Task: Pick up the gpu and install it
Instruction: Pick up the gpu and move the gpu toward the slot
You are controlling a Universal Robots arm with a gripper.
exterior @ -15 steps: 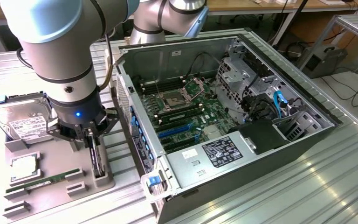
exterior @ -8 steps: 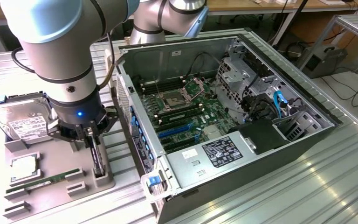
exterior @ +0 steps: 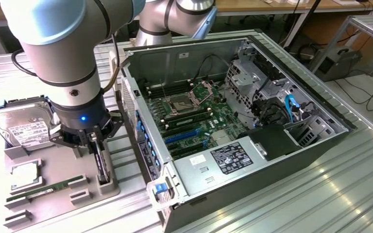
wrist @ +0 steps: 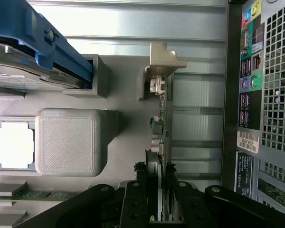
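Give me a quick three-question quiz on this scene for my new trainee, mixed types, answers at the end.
1. Multiple choice: the gripper is shut on A the hard drive, B the gpu, C the memory stick.
2. True or false: the gpu is seated on the motherboard.
3. In the exterior view, on which side of the gray tray is the computer case?
Key: 1 B. 2 False; it stands in the tray. 3 Right.
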